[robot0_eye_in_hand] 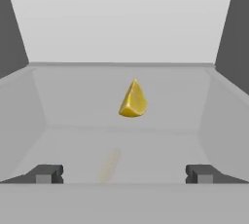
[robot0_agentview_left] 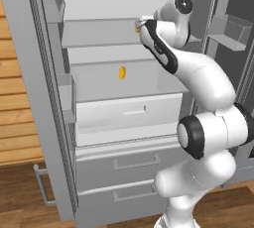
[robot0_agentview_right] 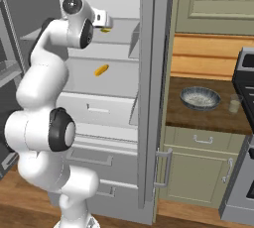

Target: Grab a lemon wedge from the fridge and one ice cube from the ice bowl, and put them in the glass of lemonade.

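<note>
The fridge (robot0_agentview_left: 124,110) stands open. On its upper white shelf lies the lemon wedge (robot0_eye_in_hand: 133,100), a small bright yellow piece, also seen as a yellow speck (robot0_agentview_left: 137,28) just ahead of the hand. My gripper (robot0_eye_in_hand: 124,173) is open and reaches in over that shelf, with the wedge centred a short way beyond the fingertips (robot0_eye_in_hand: 46,173) and nothing between them. In the right base view the gripper (robot0_agentview_right: 107,23) hovers beside the wedge (robot0_agentview_right: 105,29). The ice bowl (robot0_agentview_right: 200,97) and the glass of lemonade (robot0_agentview_right: 234,104) stand on the wooden counter to the right.
An elongated orange-yellow item (robot0_agentview_left: 122,73) lies on the shelf below. The open fridge door (robot0_agentview_right: 149,98) stands between the arm and the counter (robot0_agentview_right: 208,119). A stove (robot0_agentview_right: 245,73) borders the counter at the far right. Door bins (robot0_agentview_left: 229,31) flank the arm.
</note>
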